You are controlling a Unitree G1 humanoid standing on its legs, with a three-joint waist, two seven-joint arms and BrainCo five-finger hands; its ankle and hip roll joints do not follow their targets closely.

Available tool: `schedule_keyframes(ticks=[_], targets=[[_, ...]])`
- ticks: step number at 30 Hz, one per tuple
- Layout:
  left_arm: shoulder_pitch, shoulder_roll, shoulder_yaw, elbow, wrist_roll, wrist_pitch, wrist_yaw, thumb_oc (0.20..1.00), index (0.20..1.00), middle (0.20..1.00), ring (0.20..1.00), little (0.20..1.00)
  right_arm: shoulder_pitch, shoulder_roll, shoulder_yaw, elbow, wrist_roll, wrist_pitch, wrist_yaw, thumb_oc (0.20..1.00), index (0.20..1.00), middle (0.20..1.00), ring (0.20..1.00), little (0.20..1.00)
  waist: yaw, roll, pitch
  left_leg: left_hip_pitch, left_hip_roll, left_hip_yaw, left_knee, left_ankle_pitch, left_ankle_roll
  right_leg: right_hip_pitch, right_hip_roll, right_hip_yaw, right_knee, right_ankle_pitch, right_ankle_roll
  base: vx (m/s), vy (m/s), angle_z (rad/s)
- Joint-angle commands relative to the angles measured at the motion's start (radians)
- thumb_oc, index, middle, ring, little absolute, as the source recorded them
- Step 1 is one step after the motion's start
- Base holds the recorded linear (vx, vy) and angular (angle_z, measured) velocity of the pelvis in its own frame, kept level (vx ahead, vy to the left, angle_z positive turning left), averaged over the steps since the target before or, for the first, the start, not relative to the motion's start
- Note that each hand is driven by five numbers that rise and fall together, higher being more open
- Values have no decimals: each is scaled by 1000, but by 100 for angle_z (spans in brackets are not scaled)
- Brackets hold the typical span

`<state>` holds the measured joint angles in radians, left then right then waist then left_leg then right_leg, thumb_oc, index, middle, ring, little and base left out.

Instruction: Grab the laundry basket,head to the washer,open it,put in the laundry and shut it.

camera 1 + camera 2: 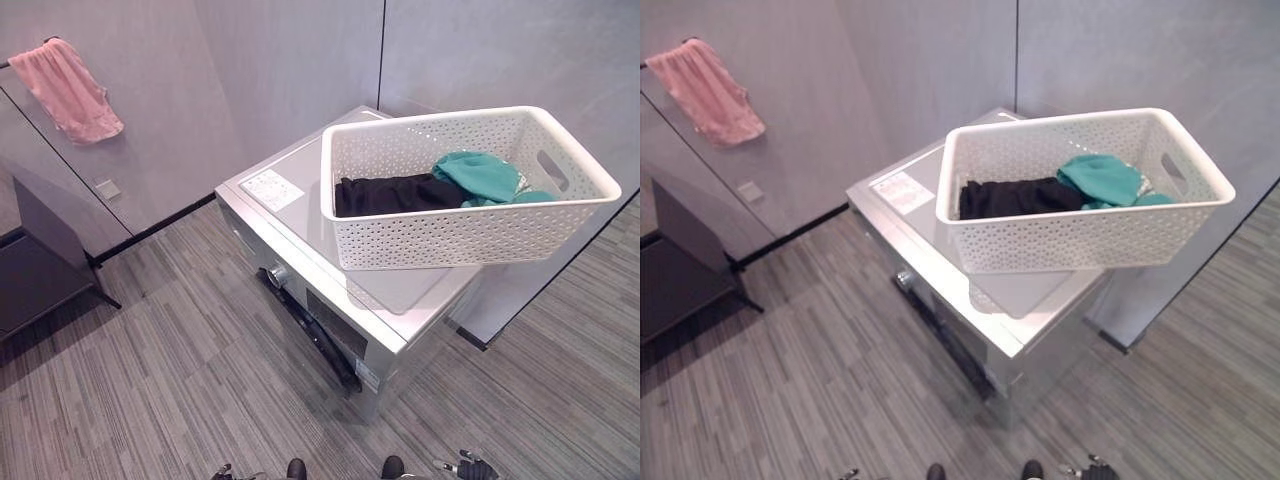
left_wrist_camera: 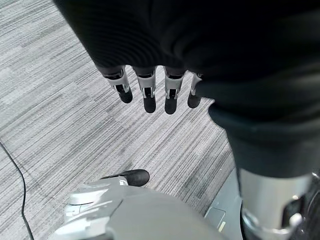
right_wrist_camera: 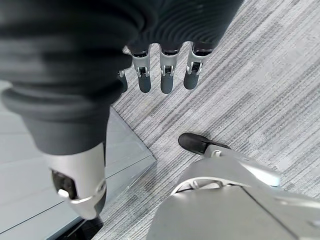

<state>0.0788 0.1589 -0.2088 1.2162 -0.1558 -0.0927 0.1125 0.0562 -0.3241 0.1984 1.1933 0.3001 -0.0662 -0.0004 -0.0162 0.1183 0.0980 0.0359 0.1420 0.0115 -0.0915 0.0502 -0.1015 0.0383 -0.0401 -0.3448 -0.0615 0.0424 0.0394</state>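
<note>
A white perforated laundry basket [image 1: 480,235] rests on top of the silver front-loading washer [image 1: 290,215], overhanging its right edge. Inside the basket lie a black garment [image 1: 390,192] and a teal garment [image 1: 480,175]. The washer's dark round door [image 1: 318,338] faces the floor side in front of me. My left hand [image 2: 150,97] hangs over the carpet with relaxed fingers and holds nothing. My right hand [image 3: 167,75] hangs the same way beside the washer's corner, open. Both hands are well apart from the basket.
A pink cloth [image 1: 68,90] hangs on the grey wall at the far left. Below it stands a dark low bench [image 1: 40,265]. Grey striped carpet [image 1: 180,380] lies between me and the washer. Walls close in behind and to the right of the washer.
</note>
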Motion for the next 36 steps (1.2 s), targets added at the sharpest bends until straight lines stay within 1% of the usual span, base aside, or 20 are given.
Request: schedule_keyframes(ticks=[1,8,12,13,16,18,19,21,22,24,26,28,29,30,31,32,33,34,35,36], targets=[[-45,51,18,30,-5,-22,13,1000,1000,1000,1000,1000,-55,47,-2,44,-11,-15,-19,1000,1000,1000,1000,1000,0,-104,20,45,-48,1,4,-113,47,18,-113,142,-26,-42,49,13,-55,-1],[-44,59,22,9,-17,-23,16,1000,1000,1000,1000,1000,-56,47,0,67,-25,-15,-32,1000,1000,1000,1000,1000,5,-105,35,58,0,8,4,-87,25,26,-68,164,-26,-73,23,3,-73,-1],[-59,61,22,-30,-47,-28,23,1000,1000,1000,1000,1000,-83,43,27,93,-44,-11,-39,1000,1000,1000,1000,1000,21,-128,81,-43,7,-41,171,-123,18,13,-62,171,-26,-68,4,-125,-99,7],[-61,62,22,-41,-65,-33,25,1000,1000,1000,1000,1000,-100,40,41,93,-43,-12,-43,1000,1000,1000,1000,1000,37,-138,106,-84,3,-98,248,-147,10,5,-52,193,-26,-62,-4,-106,-56,12],[-55,50,17,-53,-68,-34,25,1000,1000,1000,1000,1000,-127,30,48,99,-53,-12,-53,1000,1000,1000,1000,1000,54,-143,109,-134,-11,-293,313,-174,7,-17,-48,226,-26,-55,7,-66,41,-1],[-46,48,26,-39,-67,-36,23,1000,1000,1000,1000,1000,-138,23,37,96,-53,-10,-52,1000,1000,1000,1000,1000,50,-136,102,-122,41,-293,301,-172,5,-14,-56,240,-26,-58,20,38,331,-30],[-45,44,32,-15,-64,-33,20,1000,1000,1000,1000,1000,-141,17,24,89,-48,-4,-51,1000,1000,1000,1000,1000,37,-123,94,-116,88,-245,288,-145,9,-16,-87,248,-26,-65,29,66,724,-47],[-52,35,15,17,-34,-30,14,1000,1000,1000,1000,1000,-147,6,-1,88,-47,11,-41,1000,1000,1000,1000,1000,32,-92,78,-86,65,-206,254,-171,7,-25,-165,242,-26,-41,64,65,710,-24],[-52,35,15,17,-34,-30,15,1000,1000,1000,1000,1000,-147,6,-2,88,-47,11,-41,1000,1000,1000,1000,1000,32,-92,78,-88,64,-207,256,-173,8,-26,-166,242,-26,-41,65,17,372,0],[-58,38,-6,16,-10,-35,14,1000,1000,1000,1000,1000,-143,5,-9,85,-63,21,-38,1000,1000,1000,1000,1000,31,-91,74,-82,-4,-198,248,-217,31,-49,-253,232,-26,14,94,1,492,4],[-64,53,-13,2,4,-34,11,1000,1000,1000,1000,1000,-159,14,-16,84,-66,29,-40,1000,1000,1000,1000,1000,39,-97,87,-68,-64,-164,238,-239,66,-72,-318,211,-26,77,98,-27,525,-3],[-71,70,-15,-6,10,-31,10,1000,1000,1000,1000,1000,-176,22,-14,90,-66,32,-43,1000,1000,1000,1000,1000,46,-91,104,-55,-86,-138,226,-238,92,-117,-339,191,38,80,87,-88,423,-44],[-76,87,-11,-24,9,-22,5,1000,1000,1000,1000,1000,-196,27,-4,86,-69,34,-46,1000,1000,1000,1000,1000,63,-73,119,-49,-94,-101,212,-226,113,-145,-327,107,124,34,62,-79,400,-80],[-74,91,-10,-23,10,-22,3,1000,1000,1000,1000,1000,-201,30,6,82,-70,30,-48,1000,1000,1000,1000,1000,69,-60,118,-35,-86,-87,200,-230,114,-134,-306,68,149,-4,60,-90,279,-95],[-75,90,-11,-23,10,-22,3,1000,1000,1000,1000,1000,-201,29,6,81,-70,30,-49,1000,1000,1000,1000,1000,67,-64,121,-41,-91,-86,199,-218,115,-138,-312,61,147,5,53,-36,127,-72],[-74,94,-10,-22,7,-21,0,1000,1000,1000,1000,1000,-206,29,14,71,-71,27,-51,1000,1000,1000,1000,1000,73,-57,121,-35,-91,-68,184,-208,118,-128,-283,11,176,-27,42,-24,107,-59],[-66,94,-11,-25,0,-18,-5,1000,1000,1000,1000,1000,-207,32,28,61,-71,24,-51,1000,1000,1000,1000,1000,78,-50,117,-16,-87,-57,164,-208,120,-122,-219,-10,220,-84,30,22,123,-35],[-63,92,-8,-20,0,-16,-8,1000,1000,1000,1000,1000,-210,34,35,62,-69,21,-51,1000,1000,1000,1000,1000,78,-51,110,-5,-92,-49,142,-200,121,-114,-176,-16,210,-104,31,41,62,-47],[-63,92,-8,-20,0,-16,-8,1000,1000,1000,1000,1000,-210,34,35,62,-69,21,-51,1000,1000,1000,1000,1000,78,-51,110,-5,-92,-49,142,-200,121,-114,-176,-16,210,-104,31,22,22,-64],[-54,90,-2,-9,-5,-13,-12,1000,1000,1000,1000,1000,-203,40,50,68,-63,14,-56,1000,1000,1000,1000,1000,88,-61,91,16,-98,-25,103,-184,117,-87,-106,-46,181,-133,15,39,-19,-58]])
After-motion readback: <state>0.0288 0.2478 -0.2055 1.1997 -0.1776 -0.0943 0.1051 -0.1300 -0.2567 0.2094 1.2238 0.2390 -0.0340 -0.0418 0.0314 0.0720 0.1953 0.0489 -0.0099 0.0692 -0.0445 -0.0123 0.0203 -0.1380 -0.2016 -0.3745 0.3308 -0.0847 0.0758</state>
